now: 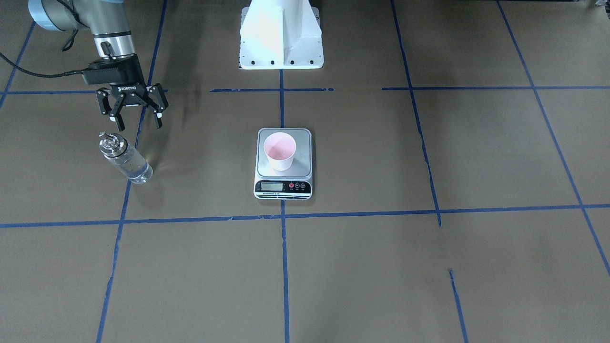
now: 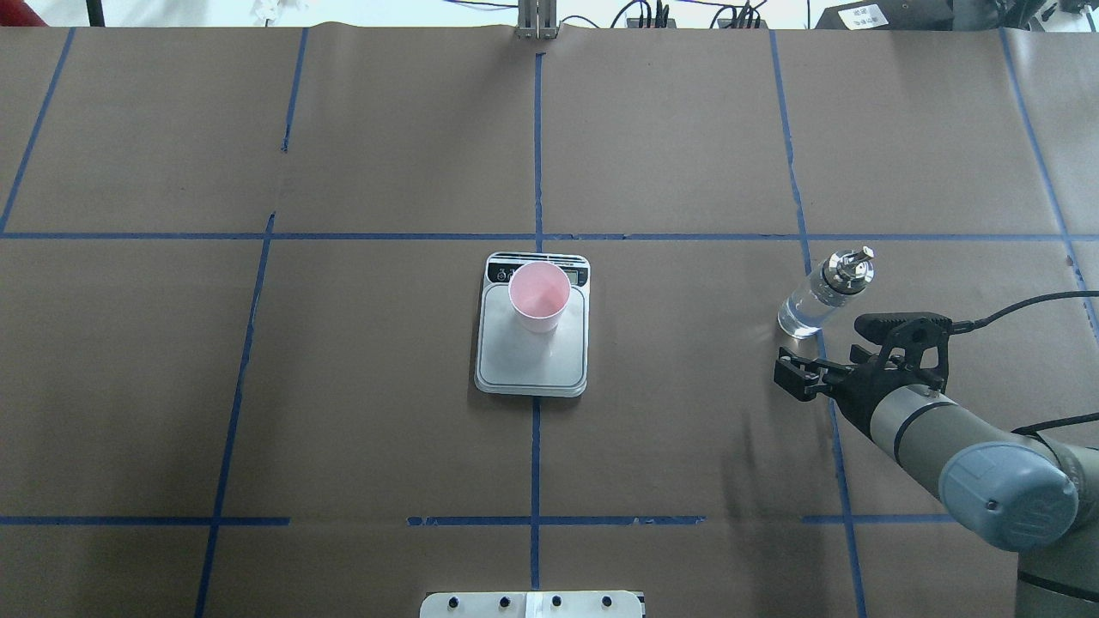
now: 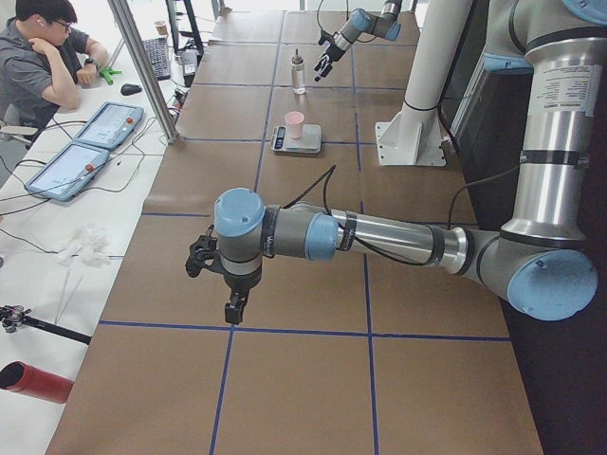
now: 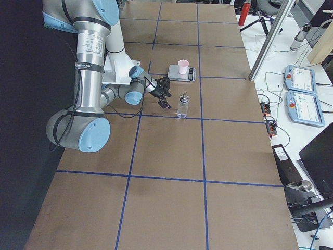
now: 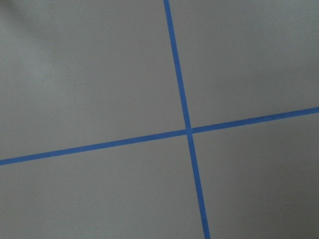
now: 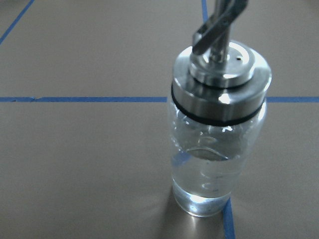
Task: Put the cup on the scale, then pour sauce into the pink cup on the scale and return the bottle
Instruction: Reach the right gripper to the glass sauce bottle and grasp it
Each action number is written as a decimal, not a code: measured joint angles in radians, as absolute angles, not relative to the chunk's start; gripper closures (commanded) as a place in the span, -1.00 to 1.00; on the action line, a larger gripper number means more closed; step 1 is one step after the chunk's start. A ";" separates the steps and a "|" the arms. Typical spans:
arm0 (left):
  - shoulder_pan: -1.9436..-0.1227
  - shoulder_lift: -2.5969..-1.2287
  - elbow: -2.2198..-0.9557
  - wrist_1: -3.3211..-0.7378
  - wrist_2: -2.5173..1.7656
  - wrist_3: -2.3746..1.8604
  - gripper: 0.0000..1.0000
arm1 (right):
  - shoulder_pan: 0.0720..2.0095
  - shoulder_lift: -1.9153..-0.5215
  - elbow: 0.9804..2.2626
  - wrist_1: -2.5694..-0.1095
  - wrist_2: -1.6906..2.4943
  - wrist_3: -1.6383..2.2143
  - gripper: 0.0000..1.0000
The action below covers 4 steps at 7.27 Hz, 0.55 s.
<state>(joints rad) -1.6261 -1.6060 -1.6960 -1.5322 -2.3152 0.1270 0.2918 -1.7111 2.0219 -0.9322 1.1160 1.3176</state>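
The pink cup (image 1: 280, 151) stands upright on the steel plate of the scale (image 1: 284, 188), toward the display end. In the overhead view the cup (image 2: 539, 296) sits on the same scale (image 2: 532, 365). The glass bottle (image 1: 125, 159) with its silver cap and spout stands upright on the table, apart from both. A little clear sauce (image 6: 209, 184) fills its lower part. My right gripper (image 1: 138, 125) hovers open just behind the bottle (image 2: 824, 296), holding nothing. My left gripper (image 3: 232, 305) hangs over bare table far from the scale; I cannot tell whether it is open or shut.
The white robot pedestal (image 1: 281, 35) stands behind the scale. Blue tape lines (image 5: 187, 129) grid the brown table. A person (image 3: 43, 57) sits at a side table with two tablets (image 3: 90, 147) along the table's long side.
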 measured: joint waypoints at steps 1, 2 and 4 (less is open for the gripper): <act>-1.626 -1.606 -1.696 -1.533 -2.335 0.126 -1.00 | 0.290 -1.697 1.989 -0.915 1.091 1.315 -1.00; -1.625 -1.606 -1.695 -1.533 -2.343 0.126 -1.00 | 0.290 -1.678 1.961 -0.908 1.064 1.313 -1.00; -1.625 -1.606 -1.695 -1.535 -2.348 0.126 -1.00 | 0.290 -1.642 1.909 -0.903 1.006 1.292 -1.00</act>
